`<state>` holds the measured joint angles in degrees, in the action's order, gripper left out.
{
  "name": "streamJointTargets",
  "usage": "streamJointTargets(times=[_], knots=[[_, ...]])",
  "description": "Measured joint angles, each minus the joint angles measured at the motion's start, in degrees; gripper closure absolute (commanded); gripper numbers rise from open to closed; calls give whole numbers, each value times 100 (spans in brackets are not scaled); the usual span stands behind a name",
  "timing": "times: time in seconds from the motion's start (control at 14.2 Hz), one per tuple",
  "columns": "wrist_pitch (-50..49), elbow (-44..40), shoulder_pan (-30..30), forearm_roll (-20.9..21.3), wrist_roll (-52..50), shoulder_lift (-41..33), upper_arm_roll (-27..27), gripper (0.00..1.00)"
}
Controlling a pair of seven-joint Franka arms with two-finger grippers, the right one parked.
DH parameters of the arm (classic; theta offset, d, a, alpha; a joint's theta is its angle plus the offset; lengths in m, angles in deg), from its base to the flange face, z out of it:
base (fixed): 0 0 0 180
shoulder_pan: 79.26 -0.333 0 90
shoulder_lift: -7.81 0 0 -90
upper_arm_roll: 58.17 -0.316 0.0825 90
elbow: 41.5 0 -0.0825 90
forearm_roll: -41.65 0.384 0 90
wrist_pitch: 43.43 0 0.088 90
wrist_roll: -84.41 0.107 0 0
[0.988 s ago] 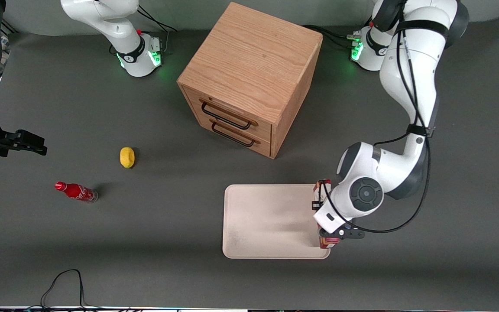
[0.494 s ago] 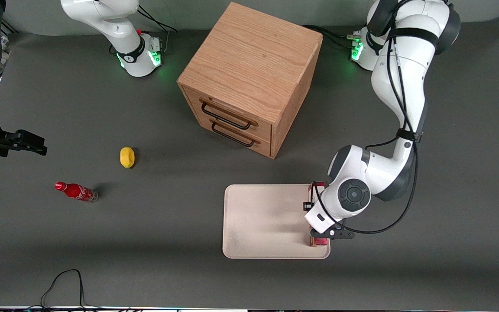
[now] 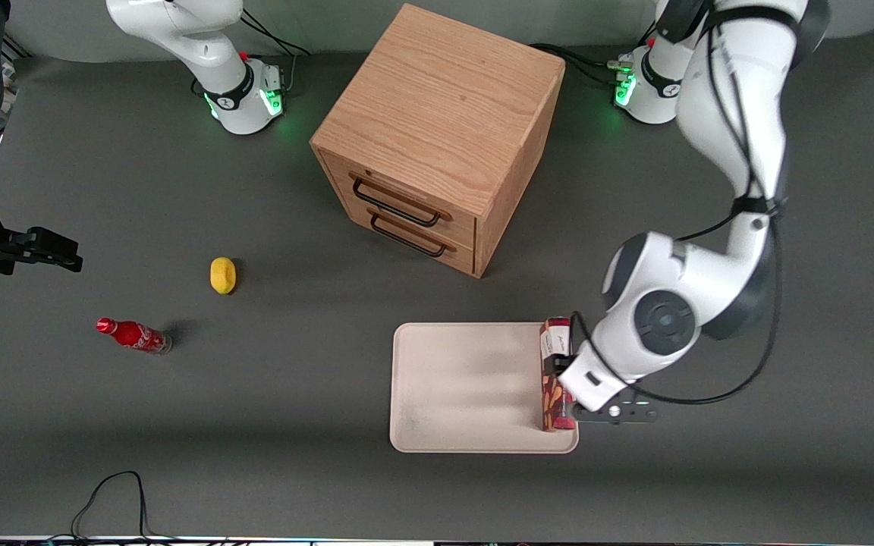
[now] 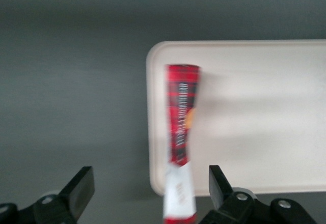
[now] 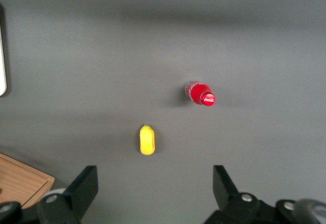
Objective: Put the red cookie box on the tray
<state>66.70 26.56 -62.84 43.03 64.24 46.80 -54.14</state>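
The red cookie box [image 3: 552, 398] rests on its narrow side on the cream-white tray [image 3: 467, 379], along the tray's rim toward the working arm's end. Its white label end points away from the front camera. My left gripper [image 3: 567, 379] hangs above the box, partly hidden under the wrist. In the left wrist view the gripper [image 4: 148, 175] is open. Its black fingers [image 4: 81, 186] stand wide apart and clear of the red cookie box [image 4: 182, 117], which lies below them on the tray [image 4: 265, 112].
A wooden two-drawer cabinet [image 3: 441, 136] stands farther from the front camera than the tray. A yellow lemon [image 3: 222, 274] and a small red soda bottle [image 3: 132, 335] lie toward the parked arm's end. A black cable [image 3: 114, 493] loops near the table's front edge.
The gripper has let go of the red cookie box, which now rests on the tray. The wrist has risen and shifted slightly toward the working arm's end.
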Motion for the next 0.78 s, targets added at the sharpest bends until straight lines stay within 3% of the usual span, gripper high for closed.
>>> streamJointTargets(times=[0.21, 0.56, 0.78], knots=[[-726, 966, -694, -8, 356, -1406, -31, 0], [-1056, 3022, -2149, -18, 2213, -3433, -177, 0], [-1346, 3509, -2349, -23, 2629, -4183, -169, 0]])
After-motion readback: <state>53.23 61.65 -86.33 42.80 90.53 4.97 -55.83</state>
